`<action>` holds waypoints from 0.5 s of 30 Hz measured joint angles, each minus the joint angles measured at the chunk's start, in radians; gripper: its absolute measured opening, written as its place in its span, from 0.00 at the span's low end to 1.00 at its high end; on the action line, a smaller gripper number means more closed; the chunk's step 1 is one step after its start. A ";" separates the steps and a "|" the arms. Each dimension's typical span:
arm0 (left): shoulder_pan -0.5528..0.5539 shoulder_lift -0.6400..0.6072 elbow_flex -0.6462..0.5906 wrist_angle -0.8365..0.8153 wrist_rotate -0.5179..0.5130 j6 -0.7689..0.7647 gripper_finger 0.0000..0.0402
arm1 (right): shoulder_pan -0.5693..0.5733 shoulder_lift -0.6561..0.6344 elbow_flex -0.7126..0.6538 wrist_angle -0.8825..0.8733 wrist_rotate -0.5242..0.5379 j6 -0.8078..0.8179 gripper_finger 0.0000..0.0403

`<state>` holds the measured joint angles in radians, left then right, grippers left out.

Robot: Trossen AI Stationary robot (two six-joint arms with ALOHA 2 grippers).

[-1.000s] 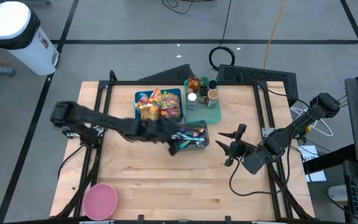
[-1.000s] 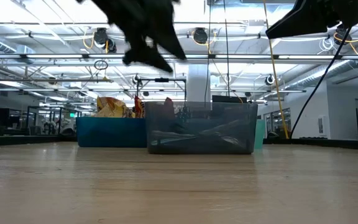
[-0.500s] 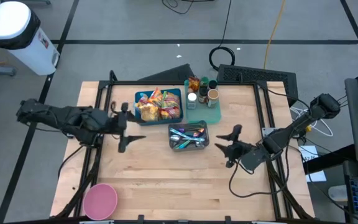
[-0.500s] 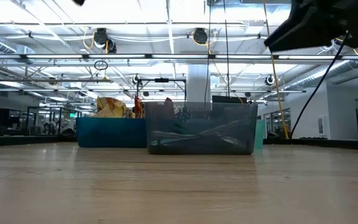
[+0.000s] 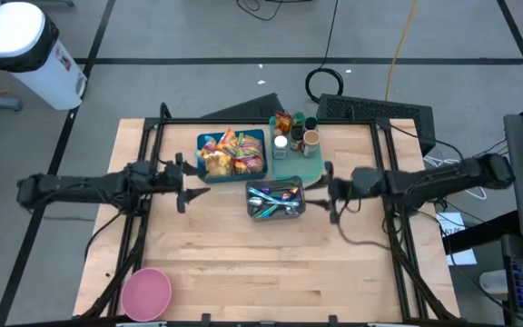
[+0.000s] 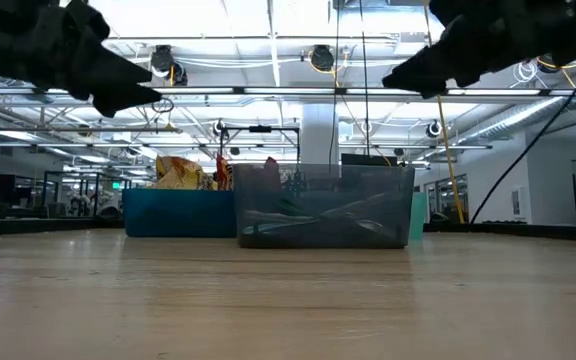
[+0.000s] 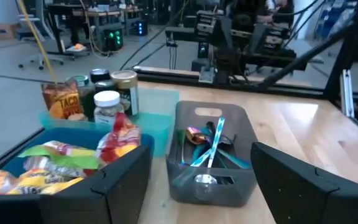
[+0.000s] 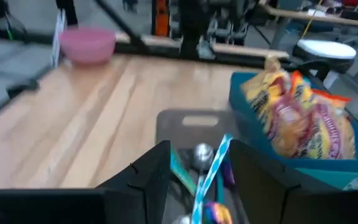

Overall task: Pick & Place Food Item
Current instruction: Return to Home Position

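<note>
The food items are bright snack packets (image 5: 231, 151) lying in a blue bin (image 5: 209, 141) at the table's far middle; they also show in the left wrist view (image 7: 55, 163) and the right wrist view (image 8: 303, 121). My left gripper (image 5: 182, 185) is open and empty, level above the table just left of the bin and pointing toward the table's right edge. My right gripper (image 5: 330, 192) is open and empty, just right of the grey cutlery bin (image 5: 275, 198) and pointing toward the table's left edge. In the low view both grippers hang high above the table, left (image 6: 118, 85) and right (image 6: 408, 75).
The grey bin (image 7: 211, 158) holds cutlery and stands in front of the blue bin. A teal tray (image 5: 309, 165) with jars and bottles stands at the far middle right. A pink bowl (image 5: 146, 292) sits at the near left corner. Bare wood lies along the near half.
My left gripper has drawn back from over the grey bin toward the table's left edge and now stays left of the blue bin. My right gripper has gone a little toward the far edge and toward the grey bin, and its arm now lies level.
</note>
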<state>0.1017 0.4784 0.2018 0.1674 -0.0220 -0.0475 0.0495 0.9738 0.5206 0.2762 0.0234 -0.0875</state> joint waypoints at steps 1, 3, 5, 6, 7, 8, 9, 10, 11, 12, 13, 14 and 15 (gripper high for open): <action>0.032 -0.026 -0.009 -0.011 0.032 0.000 0.69 | -0.035 -0.029 -0.010 0.003 -0.037 0.005 0.39; 0.090 -0.065 -0.020 -0.033 0.081 0.000 0.69 | -0.102 -0.093 -0.036 -0.001 -0.091 0.005 0.39; 0.141 -0.094 -0.027 -0.050 0.099 -0.001 0.70 | -0.163 -0.160 -0.068 0.004 -0.103 0.005 0.39; 0.162 -0.104 -0.029 -0.057 0.105 -0.005 0.70 | -0.192 -0.197 -0.088 0.004 -0.103 0.004 0.39; 0.179 -0.113 -0.031 -0.062 0.108 -0.005 0.70 | -0.218 -0.235 -0.108 0.004 -0.102 0.004 0.39; 0.193 -0.124 -0.033 -0.065 0.109 -0.004 0.70 | -0.243 -0.271 -0.128 0.005 -0.100 0.004 0.39; 0.204 -0.132 -0.038 -0.064 0.111 -0.003 0.70 | -0.265 -0.309 -0.151 0.005 -0.102 0.005 0.39; 0.213 -0.141 -0.043 -0.062 0.118 -0.002 0.70 | -0.287 -0.349 -0.176 0.003 -0.103 0.014 0.39; 0.220 -0.150 -0.049 -0.059 0.129 0.005 0.70 | -0.308 -0.386 -0.198 0.003 -0.103 0.025 0.39; 0.226 -0.161 -0.056 -0.058 0.140 0.012 0.70 | -0.326 -0.425 -0.221 0.005 -0.102 0.037 0.39; 0.231 -0.174 -0.065 -0.057 0.152 0.013 0.71 | -0.344 -0.466 -0.246 0.004 -0.103 0.050 0.39; 0.236 -0.184 -0.075 -0.055 0.157 0.013 0.71 | -0.358 -0.506 -0.270 0.003 -0.102 0.060 0.39; 0.239 -0.194 -0.085 -0.051 0.161 0.011 0.71 | -0.371 -0.546 -0.292 0.002 -0.103 0.070 0.39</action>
<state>0.3404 0.2846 0.1171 0.1165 0.1387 -0.0362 -0.3212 0.4274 0.2286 0.2784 -0.0792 -0.0172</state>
